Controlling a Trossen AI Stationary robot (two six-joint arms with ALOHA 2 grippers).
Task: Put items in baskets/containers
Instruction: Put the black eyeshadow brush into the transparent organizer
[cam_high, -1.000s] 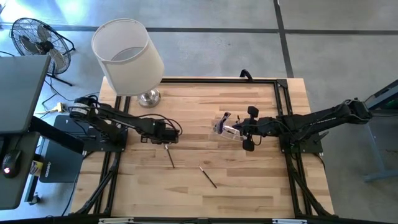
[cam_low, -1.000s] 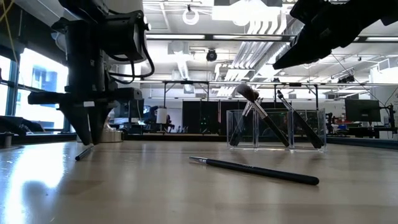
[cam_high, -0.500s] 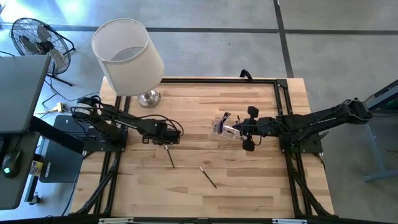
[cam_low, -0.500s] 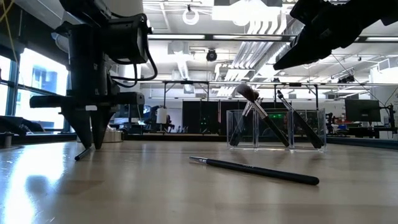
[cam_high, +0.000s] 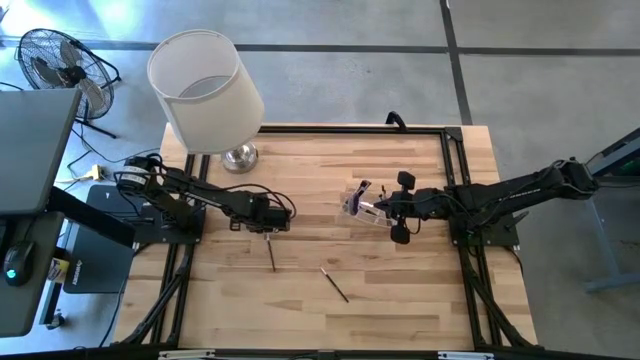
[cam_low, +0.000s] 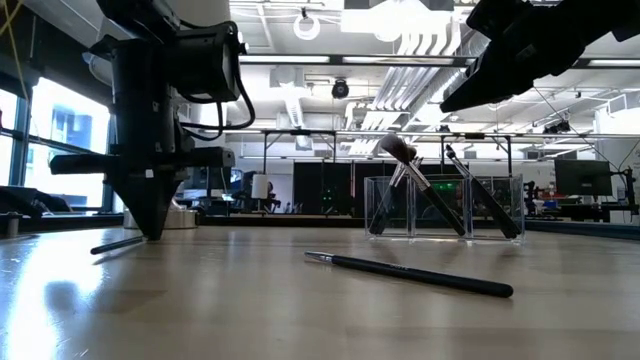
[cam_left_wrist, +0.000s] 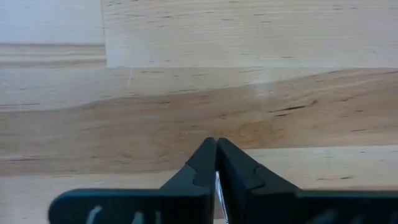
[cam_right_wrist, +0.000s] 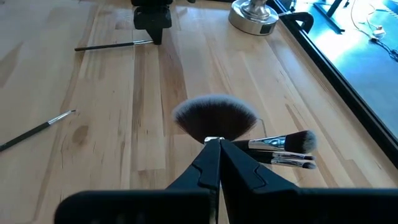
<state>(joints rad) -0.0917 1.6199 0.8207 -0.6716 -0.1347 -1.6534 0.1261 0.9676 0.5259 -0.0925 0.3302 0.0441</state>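
A slim dark brush (cam_high: 271, 252) lies on the wooden table left of centre, and my left gripper (cam_high: 268, 231) points straight down, shut on its far end. A second brush (cam_high: 334, 284) lies loose nearer the front edge. The small clear box (cam_low: 445, 205) stands right of centre with several brushes (cam_right_wrist: 283, 144) leaning in it, a fan-shaped head (cam_right_wrist: 214, 117) among them. My right gripper (cam_low: 447, 105) hangs shut just above the box's right end, clear of the brushes. My left gripper pinches the brush between its two fingers at the brush's far end, where a silvery bit (cam_left_wrist: 217, 186) shows in the gap. The fingers come from above and lie across the brush. The handle (cam_low: 115, 243) stretches away from them, low over the table.
A lamp with a big white shade (cam_high: 205, 90) and a metal base (cam_high: 240, 157) stands at the far left corner. A black frame rail (cam_high: 455, 160) runs along the table's edges. Bare wood lies between the two arms and toward the front edge.
My left gripper has shut on the brush's far end. The brush has swung a little about that end, and its free end now lies more toward the table's left.
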